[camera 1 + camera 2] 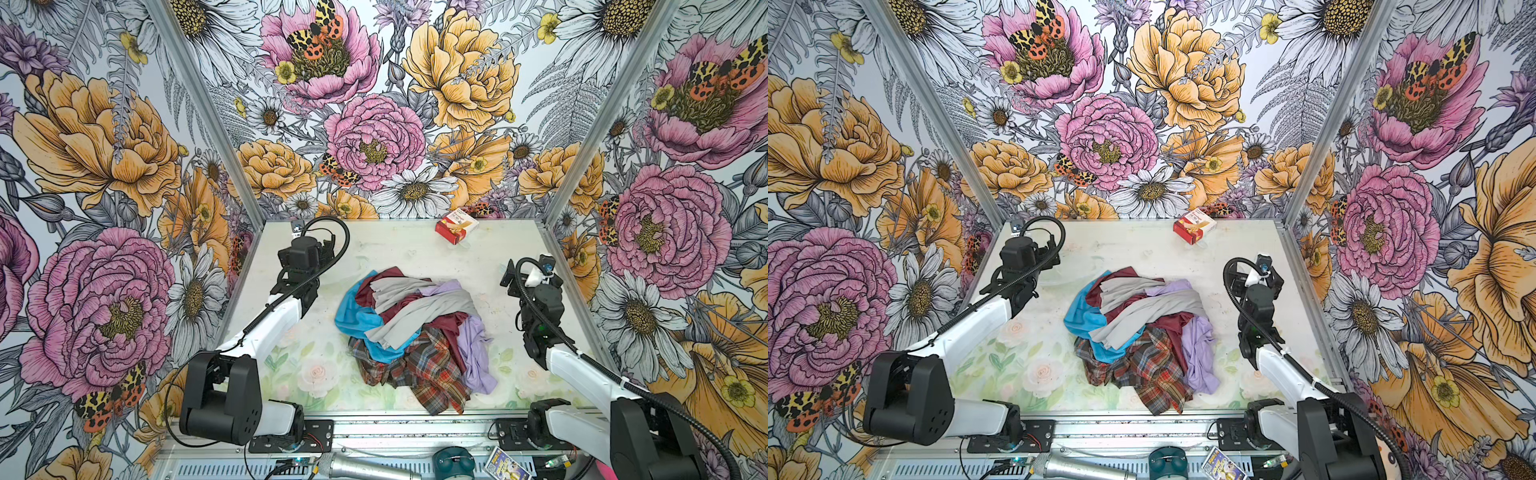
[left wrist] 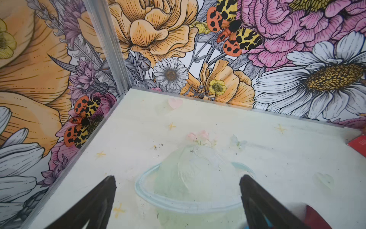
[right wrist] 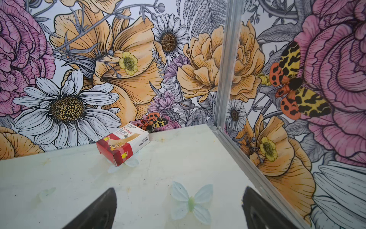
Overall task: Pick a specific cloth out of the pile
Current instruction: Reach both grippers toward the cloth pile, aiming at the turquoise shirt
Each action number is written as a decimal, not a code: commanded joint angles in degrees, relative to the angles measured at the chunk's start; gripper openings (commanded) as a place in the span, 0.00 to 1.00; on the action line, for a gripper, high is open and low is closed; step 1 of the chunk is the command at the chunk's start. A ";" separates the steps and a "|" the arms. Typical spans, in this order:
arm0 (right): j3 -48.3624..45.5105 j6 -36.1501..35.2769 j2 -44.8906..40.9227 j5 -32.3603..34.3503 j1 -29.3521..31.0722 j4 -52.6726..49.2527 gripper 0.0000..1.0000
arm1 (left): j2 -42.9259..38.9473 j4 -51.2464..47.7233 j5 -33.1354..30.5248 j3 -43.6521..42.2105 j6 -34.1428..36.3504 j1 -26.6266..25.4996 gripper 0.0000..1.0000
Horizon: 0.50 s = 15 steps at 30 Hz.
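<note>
**Gripper state.** The left gripper [image 2: 177, 178] has its fingers spread to full width with nothing between them. Only bare table [image 2: 198, 128] shows in the gap. The right gripper [image 3: 180, 189] is likewise fully spread and empty. Both point toward the far corners, away from the pile [image 1: 432, 332].

**Location.** The cloth [image 1: 353, 316] lies on the side of the pile nearest the left fingers, behind their tips and clear of them. In the left wrist view, a blue sliver shows close beside the base of the finger nearer the pile. The cloth is well apart from the right fingers, with the rest of the pile between.

**Orientation.** Only part of the cloth is exposed. The long axis of that band runs from the end closest to the left fingers diagonally toward the near middle of the pile. There it narrows to a tip over the plaid [image 1: 424, 368]. The rest is covered, so the full length cannot be told.

**Hazards.**
1. The grey strip [image 1: 415, 318] and the maroon fold [image 1: 374, 286] lie across the cloth. A pull along the long axis would probably drag both out with it.
2. A deep closure at the narrow tip would probably pinch the plaid underneath as well.
3. Neither gripper faces the pile. A low turn could sweep the fingers into the heap and bury the exposed edge.
</note>
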 commanded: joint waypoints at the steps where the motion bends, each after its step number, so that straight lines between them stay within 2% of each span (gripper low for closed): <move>1: 8.47 4.83 -0.04 1.66 3.00 -21.37 0.99 | 1.26 -18.88 5.33 4.00 -9.59 -0.44 0.99; 4: 15.80 5.80 1.24 0.55 6.35 -32.77 1.00 | 1.04 -24.35 10.02 4.96 -15.26 -0.22 0.98; 9: 21.36 4.02 0.10 -6.51 11.40 -42.03 1.00 | -0.94 -29.66 26.08 1.97 -25.05 3.60 0.96; 12: 23.74 4.05 0.16 -11.42 13.32 -46.41 0.97 | -6.13 -29.68 28.96 -1.92 -29.25 3.01 0.95; 15: 24.90 3.22 1.09 -12.69 15.92 -48.59 0.95 | -10.22 -30.03 30.71 -4.52 -34.09 1.87 0.92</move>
